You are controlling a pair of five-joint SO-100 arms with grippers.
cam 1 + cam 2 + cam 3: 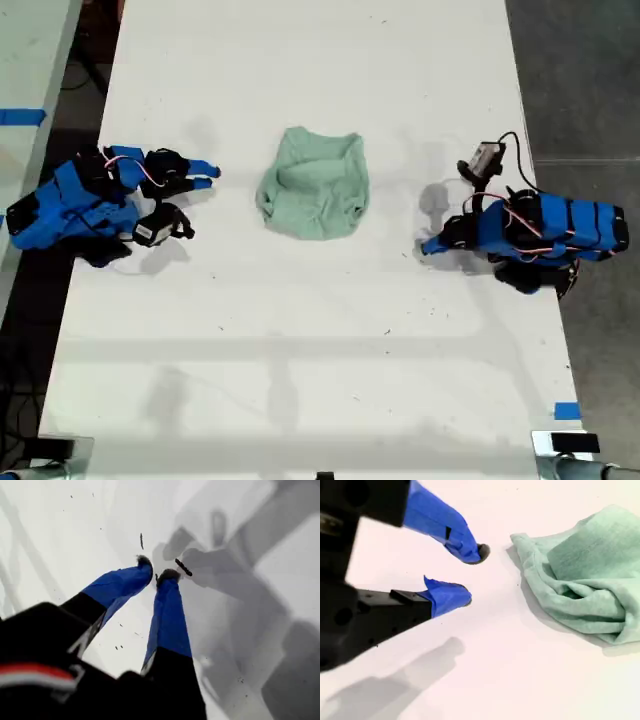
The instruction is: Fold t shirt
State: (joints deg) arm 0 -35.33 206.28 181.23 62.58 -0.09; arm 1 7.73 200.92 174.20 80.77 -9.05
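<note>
Plainly, the folding looks either finished or close to it, and which of the two is a matter of judgement. The t shirt (pixel 313 185) lies in the middle of the table (pixel 300 350), between the two arms and apart from both. It is gathered into a compact, roughly square bundle, not spread flat. In the second wrist view the t shirt (pixel 580 580) shows layers lying one over another, with rumpled edges and a thick rolled hem nearest the camera. I would say folds have been made, but the result is loose and uneven.

My first claw (pixel 156 572) is clenched, its tips all but touching, with nothing between them. It points down at bare table, and in the exterior view my first claw (pixel 428 246) sits on that view's right, well clear of the cloth.

My second claw (pixel 470 575) is released, its fingers parted and holding nothing, aimed toward the near edge of the garment without touching it. In the exterior view my second claw (pixel 205 176) is on that view's left.

If anything is left to do, it is probably tidying: flattening the bundle or squaring its edges.
</note>
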